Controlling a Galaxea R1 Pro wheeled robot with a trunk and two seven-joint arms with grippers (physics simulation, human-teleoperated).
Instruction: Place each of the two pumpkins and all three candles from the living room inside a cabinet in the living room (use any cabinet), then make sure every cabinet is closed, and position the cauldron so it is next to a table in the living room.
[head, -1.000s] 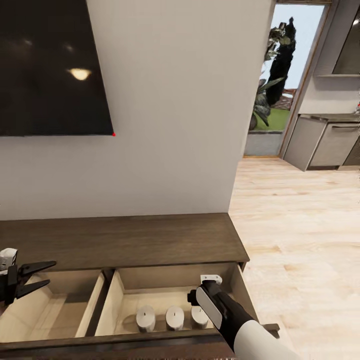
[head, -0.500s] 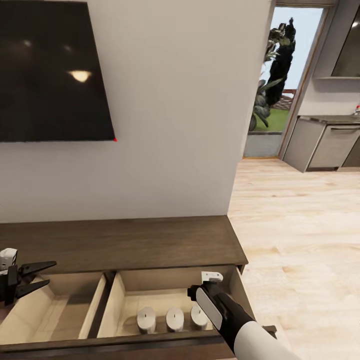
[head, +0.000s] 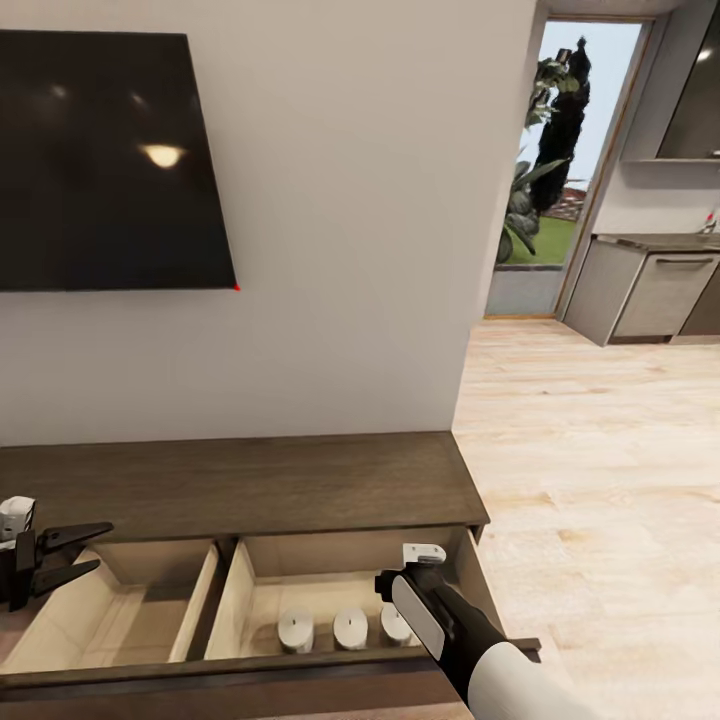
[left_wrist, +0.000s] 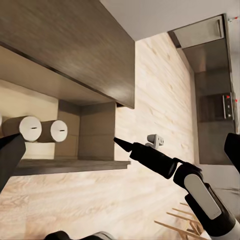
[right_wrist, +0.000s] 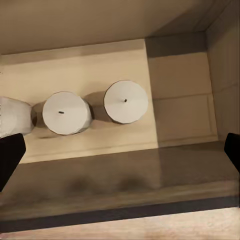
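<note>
Right gripper (left_wrist: 116, 141), jaws spread wide and holding nothing, hangs over the open drawer (head: 470, 585) of the cabinet (head: 250, 480). Directly beneath it stand three white candles (head: 350, 628) in a row, apparently stored there for the task. Left gripper (head: 85, 552), also open and empty, waits over the neighbouring drawer (head: 120, 625), probably ready for closing.
</note>
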